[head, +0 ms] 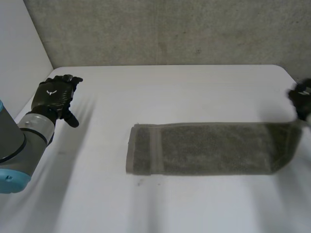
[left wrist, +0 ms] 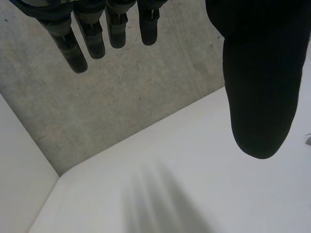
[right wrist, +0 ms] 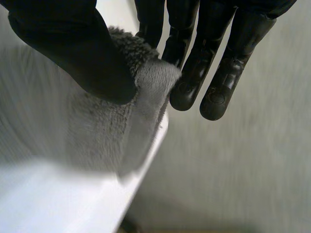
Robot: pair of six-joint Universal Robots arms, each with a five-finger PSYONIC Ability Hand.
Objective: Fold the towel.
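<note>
The robot's left arm (head: 14,145), grey with a light-blue cap, sits in the near left corner of the head view, reaching out over a white table (head: 170,92). At its end the left hand (head: 53,97) hangs above the table's far left corner, well apart from the towel and with nothing in its hold. The left wrist view shows its fingers (left wrist: 72,51) straight and slightly spread, the thumb (left wrist: 260,82) standing wide of them, with bare tabletop and a grey wall (left wrist: 121,97) beyond. Right of the table's middle lies the towel (head: 209,148), an olive-grey cloth in a long, narrow strip running from left to right. Its left end lies flat on the table, crossed by a smooth woven band (head: 154,148). Its right end rises off the surface toward the right hand (head: 302,99), which hovers at the table's right edge. The right wrist view shows that hand closed on the cloth. There the thumb (right wrist: 73,43) presses the end of the towel (right wrist: 97,131) against the nearer fingers, while the outer fingers (right wrist: 218,92) reach straight past the cloth's edge. From the pinch the fabric hangs down toward the table's rim (right wrist: 48,204), with the grey wall behind the fingertips.
</note>
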